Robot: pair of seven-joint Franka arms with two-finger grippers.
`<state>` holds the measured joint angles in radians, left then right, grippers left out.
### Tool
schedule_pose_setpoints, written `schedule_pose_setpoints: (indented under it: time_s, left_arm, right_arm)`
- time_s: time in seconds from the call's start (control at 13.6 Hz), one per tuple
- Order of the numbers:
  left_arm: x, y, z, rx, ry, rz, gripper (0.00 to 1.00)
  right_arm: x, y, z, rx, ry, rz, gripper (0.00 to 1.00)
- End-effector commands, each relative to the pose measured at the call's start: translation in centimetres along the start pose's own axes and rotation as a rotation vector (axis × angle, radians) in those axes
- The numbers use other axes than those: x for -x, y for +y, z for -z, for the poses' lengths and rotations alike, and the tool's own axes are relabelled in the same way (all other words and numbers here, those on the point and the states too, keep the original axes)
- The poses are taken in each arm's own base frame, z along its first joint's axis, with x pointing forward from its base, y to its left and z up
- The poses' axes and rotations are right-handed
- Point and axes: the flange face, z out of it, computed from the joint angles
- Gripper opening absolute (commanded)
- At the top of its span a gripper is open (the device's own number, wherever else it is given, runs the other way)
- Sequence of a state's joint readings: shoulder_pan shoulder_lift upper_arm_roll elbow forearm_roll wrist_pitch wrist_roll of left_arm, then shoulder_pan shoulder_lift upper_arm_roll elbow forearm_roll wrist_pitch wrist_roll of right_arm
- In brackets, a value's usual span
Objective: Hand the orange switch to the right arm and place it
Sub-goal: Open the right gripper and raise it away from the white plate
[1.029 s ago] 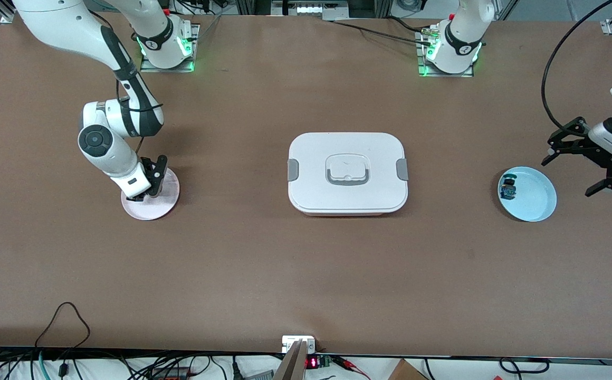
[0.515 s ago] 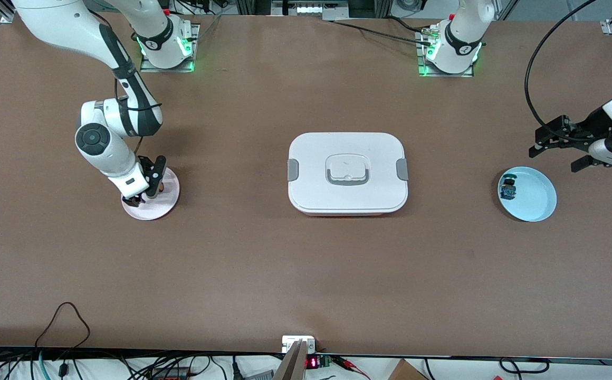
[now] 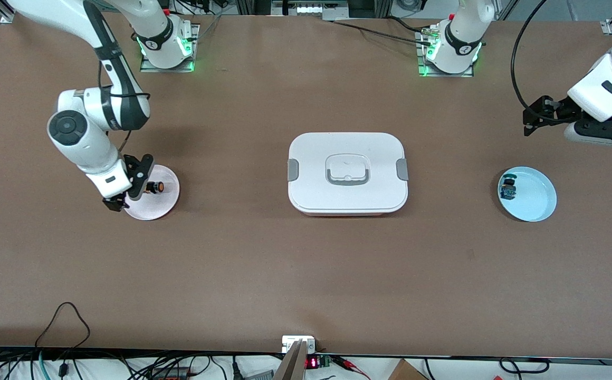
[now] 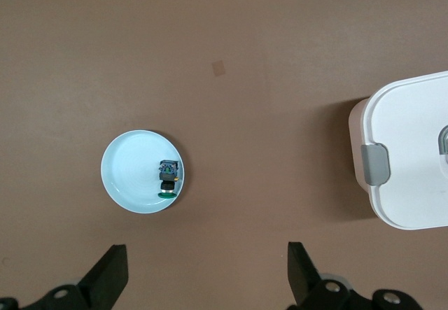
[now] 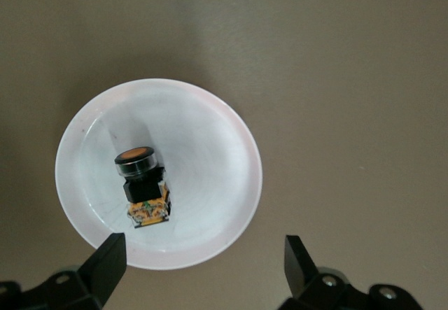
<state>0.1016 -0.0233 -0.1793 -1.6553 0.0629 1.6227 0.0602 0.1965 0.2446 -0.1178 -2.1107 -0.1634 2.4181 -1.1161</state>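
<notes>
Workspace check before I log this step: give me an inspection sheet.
Surface: brown table, bare around the items.
Job's things: orange switch lies in the pink plate, released.
Clutter: white lidded box mid-table; blue switch in the blue plate.
Grippers: right gripper open, over the pink plate's edge; left gripper open, waiting over the left arm's end of the table.
Cables: black loop on the table edge nearest the camera.
Surroundings: cables beyond the near table edge, metal frame rails at the far side.

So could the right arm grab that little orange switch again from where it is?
Probably yes: the right tool is open over the pink plate's edge, and the orange switch lies uncovered on that plate right beside it.
</notes>
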Motion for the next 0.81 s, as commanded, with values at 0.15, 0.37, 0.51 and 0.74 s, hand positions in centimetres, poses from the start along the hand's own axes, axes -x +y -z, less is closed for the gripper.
schedule_pose_setpoints:
  time_s: [0.15,0.37,0.51,0.74]
  left_arm:
    - [0.6,-3.5,0.2,0.001,-0.010,0.069,1.00]
    - [0.7,-3.9,0.1,0.020,-0.013,0.078,1.00]
    - [0.6,-3.7,0.3,0.020,-0.009,0.075,1.00]
    - [0.4,-3.1,0.1,0.014,-0.013,0.064,1.00]
  right_arm:
    - [-0.3,3.8,9.3,-0.063,0.078,-0.257,1.00]
    - [-0.1,4.4,13.5,-0.133,0.089,-0.533,1.00]
    - [-0.3,4.2,15.5,-0.170,0.057,-0.745,1.00]
    - [0.3,3.7,18.4,-0.249,-0.046,-1.048,1.00]
